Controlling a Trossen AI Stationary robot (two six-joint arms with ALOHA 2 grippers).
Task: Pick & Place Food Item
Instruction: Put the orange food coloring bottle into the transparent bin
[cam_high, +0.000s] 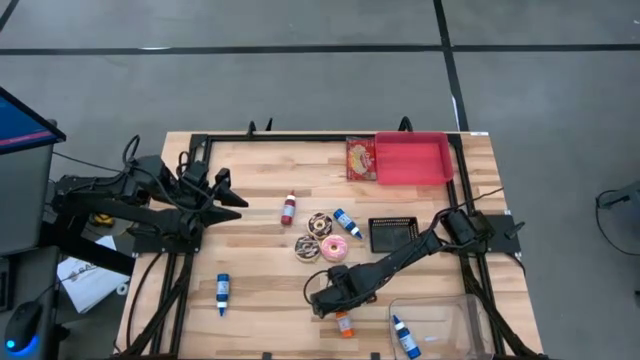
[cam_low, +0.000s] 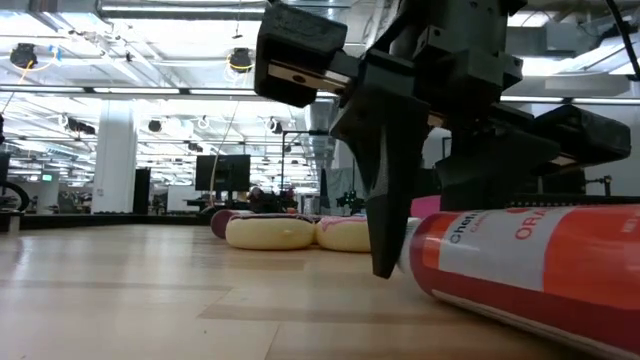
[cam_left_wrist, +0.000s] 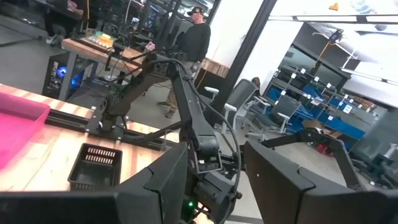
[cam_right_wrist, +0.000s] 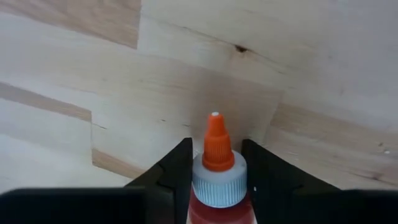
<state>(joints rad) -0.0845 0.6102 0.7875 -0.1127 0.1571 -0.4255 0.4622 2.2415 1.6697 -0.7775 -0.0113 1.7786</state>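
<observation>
Right gripper (cam_right_wrist: 214, 171) flanking ribbed-cap orange bottle (cam_right_wrist: 216, 163), contact unclear, wooden table (cam_right_wrist: 93, 81).
</observation>
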